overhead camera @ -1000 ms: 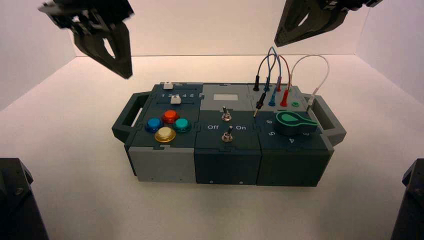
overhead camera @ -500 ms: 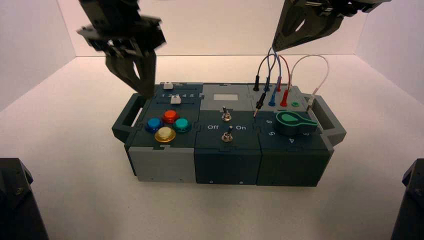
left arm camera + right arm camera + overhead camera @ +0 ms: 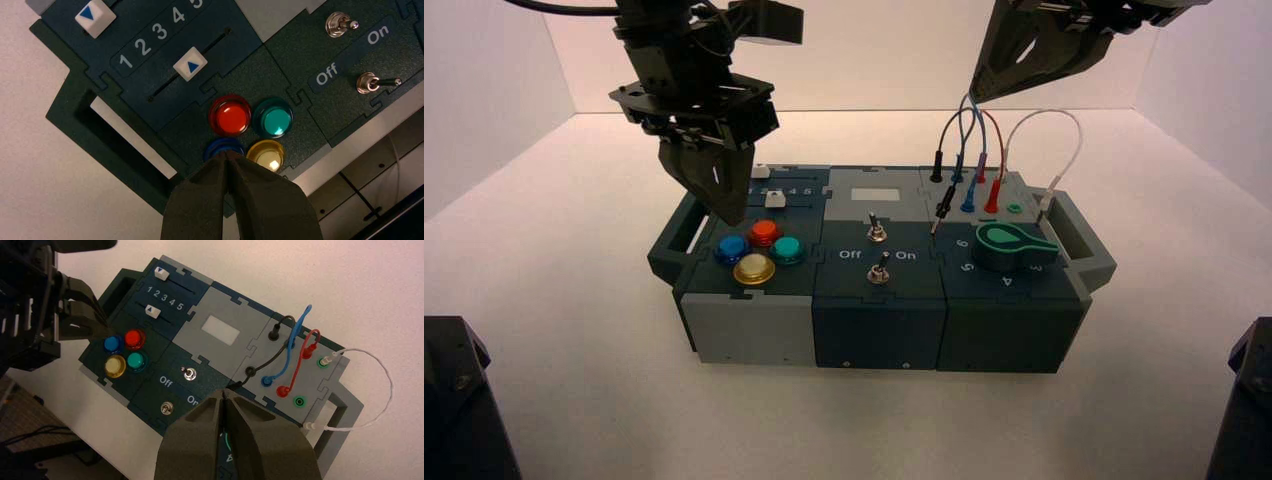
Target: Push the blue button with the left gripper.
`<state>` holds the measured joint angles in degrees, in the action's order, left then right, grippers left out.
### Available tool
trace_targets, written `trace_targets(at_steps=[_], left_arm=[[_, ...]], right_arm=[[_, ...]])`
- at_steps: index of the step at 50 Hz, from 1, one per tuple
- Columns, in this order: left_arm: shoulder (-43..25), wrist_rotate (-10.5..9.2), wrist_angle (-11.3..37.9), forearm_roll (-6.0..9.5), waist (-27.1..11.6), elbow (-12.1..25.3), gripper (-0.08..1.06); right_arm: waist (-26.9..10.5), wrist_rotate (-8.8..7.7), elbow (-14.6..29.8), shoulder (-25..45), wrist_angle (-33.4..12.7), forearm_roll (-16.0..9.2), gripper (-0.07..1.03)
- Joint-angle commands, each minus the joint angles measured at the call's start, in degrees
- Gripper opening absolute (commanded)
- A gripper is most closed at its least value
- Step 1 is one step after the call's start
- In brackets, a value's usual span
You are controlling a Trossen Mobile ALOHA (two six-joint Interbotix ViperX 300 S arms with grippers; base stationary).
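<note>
The blue button (image 3: 728, 250) sits at the left of a cluster of four buttons on the box's left block, beside the red button (image 3: 764, 232), the teal button (image 3: 787, 249) and the yellow button (image 3: 754, 269). My left gripper (image 3: 732, 218) is shut, its point hanging just above and slightly behind the blue button. In the left wrist view the shut tip (image 3: 227, 155) covers most of the blue button (image 3: 216, 146). My right gripper (image 3: 976, 92) is shut and parked high above the wire block; it also shows in its wrist view (image 3: 224, 392).
Behind the buttons are two white sliders (image 3: 190, 64) beside numbers 1 to 5. The middle block has two toggle switches (image 3: 879, 268) marked Off and On. A green knob (image 3: 1009, 245) and plugged wires (image 3: 969, 150) are on the right. Dark handles (image 3: 676, 235) stick out at both ends.
My left gripper has moved right and down from the upper left, coming over the slider block to just above the blue button. The right arm has stayed parked.
</note>
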<state>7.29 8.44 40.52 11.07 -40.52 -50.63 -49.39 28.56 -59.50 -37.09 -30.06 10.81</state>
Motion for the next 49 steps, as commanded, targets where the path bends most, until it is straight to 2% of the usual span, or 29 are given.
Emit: trace_targets(at_steps=[1, 23, 36, 40, 49], left_arm=[[-0.5, 0.09, -0.3, -0.18, -0.1, 1.2, -0.03], [-3.5, 0.18, 0.7, -0.35, -0.1, 0.7, -0.03], [3.6, 0.09, 1.2, -0.53, -0.1, 2.0, -0.03], [5.9, 0.18, 1.2, -1.14, -0.1, 2.1, -0.03], [6.5, 0.09, 1.1, -1.58, -0.2, 1.6, -0.03]], right_arm=[[-0.4, -0.09, 0.7, -0.5, 0.5, -0.1, -0.02], [-0.4, 0.44, -0.3, -2.2, 0.5, -0.3, -0.02], [-0.2, 0.44, -0.9, -2.1, 0.0, -0.6, -0.02], [-0.1, 0.53, -1.1, -2.0, -0.1, -0.6, -0.02], [0.4, 0.53, -1.1, -1.9, 0.0, -0.6, -0.02]])
